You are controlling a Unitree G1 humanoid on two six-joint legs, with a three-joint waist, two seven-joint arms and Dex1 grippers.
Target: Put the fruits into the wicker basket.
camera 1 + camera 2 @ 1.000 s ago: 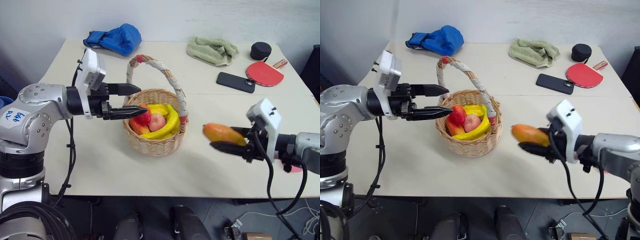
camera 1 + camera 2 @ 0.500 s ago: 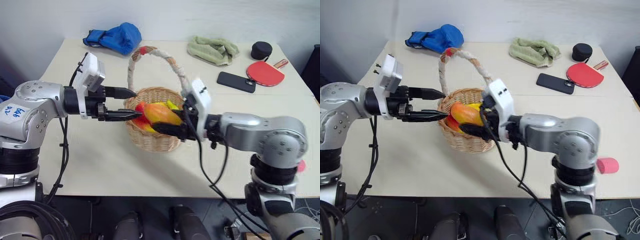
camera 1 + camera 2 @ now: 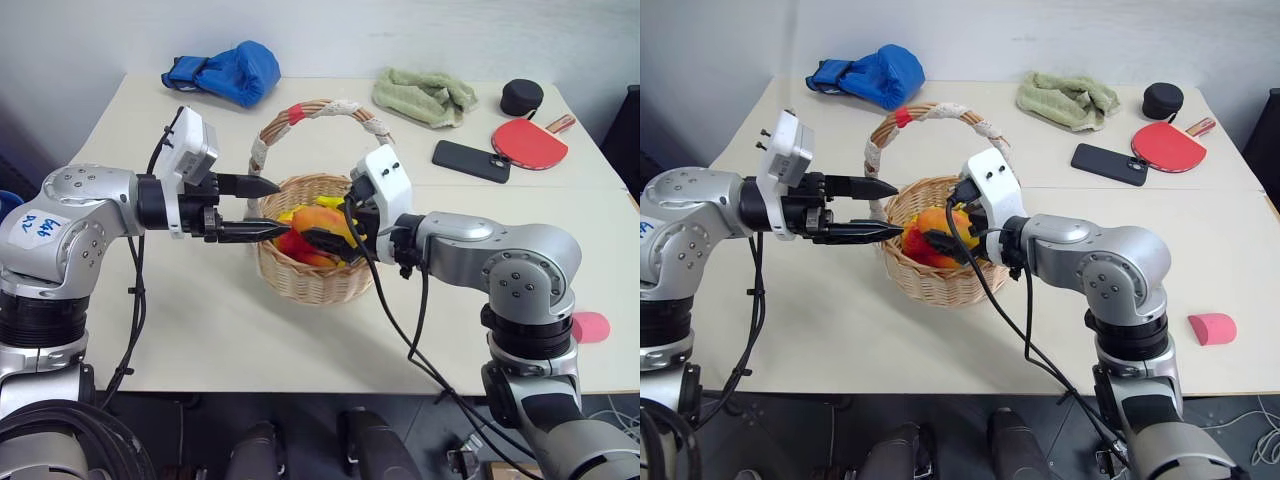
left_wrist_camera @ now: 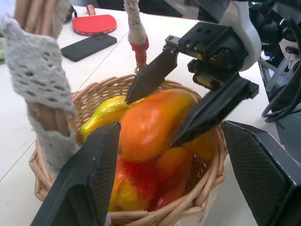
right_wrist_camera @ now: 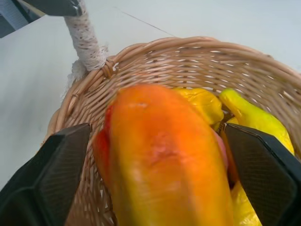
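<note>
So the wicker basket (image 3: 315, 268) is sitting near the middle of the table (image 3: 200, 330), and everything is kind of crowding around it right now. The right end effector (image 3: 940, 238) is reaching in over the basket's rim from the right side, with its two black fingers spread wide on either side of the orange-yellow mango (image 4: 153, 123). From the wrist cameras the mango is lying on top of the pile inside the basket, and there's a visible gap between it and at least one finger, so I can't really tell if it's gripping or just bracketing it. Under the mango the yellow banana (image 5: 251, 120) is curling along the far side of the basket, and the red-and-yellow apple piece (image 4: 134, 188) is sitting lower down in the pile. The left end effector (image 3: 262, 207) is hovering at the basket's left rim, right by the base of the cloth-wrapped handle (image 3: 320, 112), fingers parted and holding nothing. The handle is arching up and over, leaning toward the back. Behind the basket, toward the far edge of the table, there's a blue glove (image 3: 225, 75), a green towel (image 3: 425, 97), a black phone (image 3: 471, 161), a red paddle (image 3: 528, 143) and a little black round thing (image 3: 522, 98). Off to the basket's right, near the table's front edge, a small pink piece (image 3: 1211, 328) is lying by itself.
</note>
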